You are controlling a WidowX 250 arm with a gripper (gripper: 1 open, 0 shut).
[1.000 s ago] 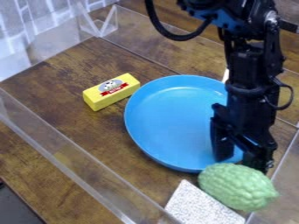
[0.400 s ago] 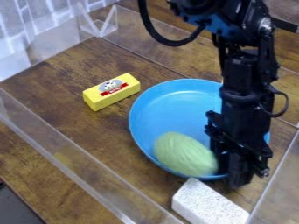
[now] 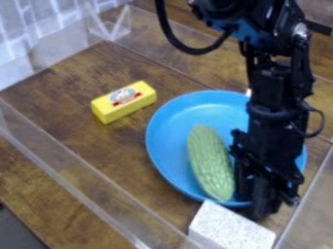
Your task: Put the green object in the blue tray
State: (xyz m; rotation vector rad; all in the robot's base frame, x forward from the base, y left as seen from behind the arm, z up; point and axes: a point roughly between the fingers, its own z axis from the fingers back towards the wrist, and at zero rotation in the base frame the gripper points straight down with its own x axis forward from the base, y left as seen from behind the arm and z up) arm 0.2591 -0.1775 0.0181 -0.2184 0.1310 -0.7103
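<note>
Gripper (image 3: 264, 195) down near the front edge of the blue tray (image 3: 176, 117), jaws hidden, so cannot tell whether released or clenched. Green object (image 3: 209, 161) lying inside the tray, just left of the gripper, apparently free. Could get nudged back over the rim if the gripper lifts carelessly. White speckled block (image 3: 231, 228) just below. Yellow block (image 3: 124, 101) farther left on the wooden tabletop (image 3: 78, 73). Clear walls around.

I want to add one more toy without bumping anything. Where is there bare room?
Bare wood lies left of the yellow block and behind it. The blue tray has free floor left of the green object. It is crowded by the gripper and white block.
</note>
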